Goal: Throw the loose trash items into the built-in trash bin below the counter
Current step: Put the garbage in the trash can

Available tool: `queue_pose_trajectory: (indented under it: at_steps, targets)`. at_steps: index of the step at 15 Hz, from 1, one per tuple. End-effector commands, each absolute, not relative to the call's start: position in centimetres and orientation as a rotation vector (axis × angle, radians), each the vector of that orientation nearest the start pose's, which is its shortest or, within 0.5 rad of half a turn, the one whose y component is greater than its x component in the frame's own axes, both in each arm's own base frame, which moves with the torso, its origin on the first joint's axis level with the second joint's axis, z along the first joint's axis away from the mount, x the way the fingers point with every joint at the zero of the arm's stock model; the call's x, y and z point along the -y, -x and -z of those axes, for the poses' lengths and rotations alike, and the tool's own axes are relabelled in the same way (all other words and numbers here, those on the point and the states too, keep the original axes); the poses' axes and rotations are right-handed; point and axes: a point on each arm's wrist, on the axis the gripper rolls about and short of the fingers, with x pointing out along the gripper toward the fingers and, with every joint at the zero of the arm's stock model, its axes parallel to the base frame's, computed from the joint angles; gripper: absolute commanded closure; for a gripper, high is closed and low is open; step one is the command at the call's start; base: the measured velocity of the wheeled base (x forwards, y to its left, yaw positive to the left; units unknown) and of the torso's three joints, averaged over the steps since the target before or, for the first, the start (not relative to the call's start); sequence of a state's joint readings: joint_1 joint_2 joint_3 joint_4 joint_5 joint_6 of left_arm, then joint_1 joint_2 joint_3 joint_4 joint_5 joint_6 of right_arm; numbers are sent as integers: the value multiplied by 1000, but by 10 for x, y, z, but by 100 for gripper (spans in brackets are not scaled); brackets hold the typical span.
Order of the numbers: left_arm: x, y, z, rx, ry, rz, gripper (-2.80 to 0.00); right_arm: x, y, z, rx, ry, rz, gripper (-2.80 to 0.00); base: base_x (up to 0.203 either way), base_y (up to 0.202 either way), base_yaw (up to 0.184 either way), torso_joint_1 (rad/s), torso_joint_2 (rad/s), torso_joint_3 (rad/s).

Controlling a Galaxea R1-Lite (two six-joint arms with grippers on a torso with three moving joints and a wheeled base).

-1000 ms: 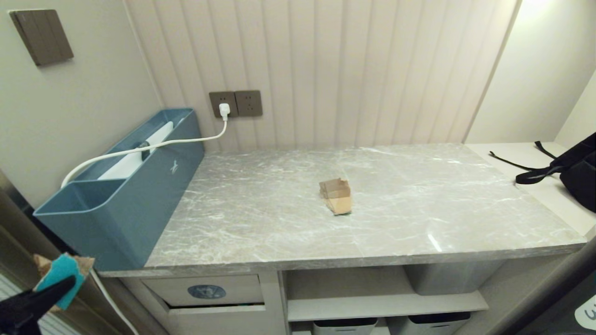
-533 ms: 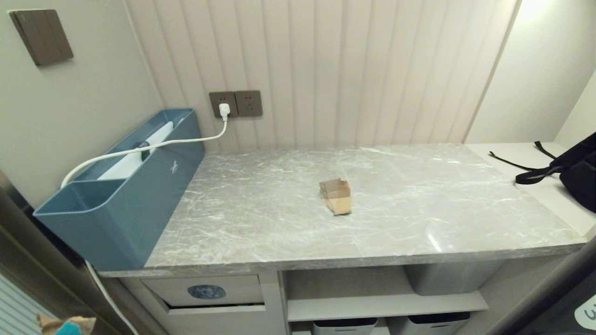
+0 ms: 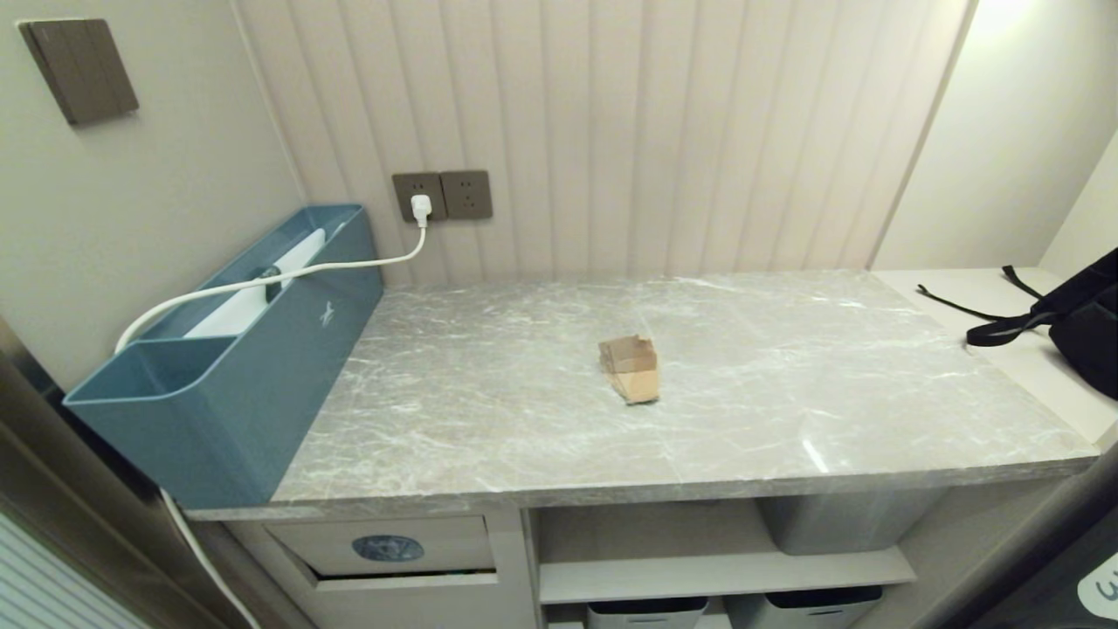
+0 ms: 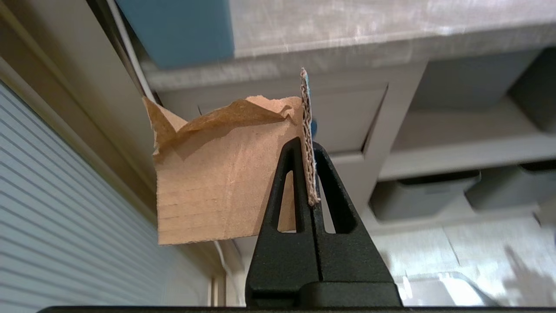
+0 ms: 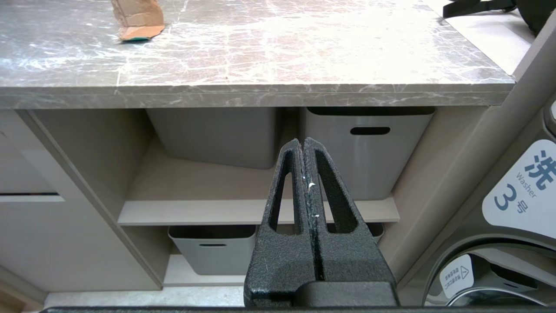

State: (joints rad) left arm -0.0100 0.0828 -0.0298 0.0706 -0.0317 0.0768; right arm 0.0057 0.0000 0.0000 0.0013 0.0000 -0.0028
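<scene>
There are two cardboard scraps. One scrap point(image 3: 630, 369) lies on the counter point(image 3: 786, 419), near its middle. The other scrap point(image 4: 226, 174) is pinched in the left gripper point(image 4: 307, 150), low in front of the counter by the trash bin point(image 3: 384, 546). The right gripper point(image 5: 304, 145) is pressed together, holding nothing, facing four grey bins under the counter.

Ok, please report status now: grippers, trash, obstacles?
Left gripper shut on cardboard scrap. Right gripper shut, empty. Second scrap on counter.
</scene>
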Motion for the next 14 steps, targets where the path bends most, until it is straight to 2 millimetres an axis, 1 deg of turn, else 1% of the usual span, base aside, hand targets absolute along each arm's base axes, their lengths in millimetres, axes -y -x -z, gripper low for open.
queue_pose_trajectory:
  at_steps: [1, 11, 14]
  targets:
    - [1, 25, -75, -47, -74, 42, 0, 0, 23, -75, 0, 3, -6, 0, 0, 0, 0, 0, 0, 0]
    - [0, 25, -76, -37, -72, 37, 0, 0, 23, -76, 2, 3, -6, 0, 0, 0, 0, 0, 0, 0]
    - [0, 25, -76, -37, -70, 35, 0, 0, 23, -76, 1, 3, -6, 0, 0, 0, 0, -111, 239, 133]
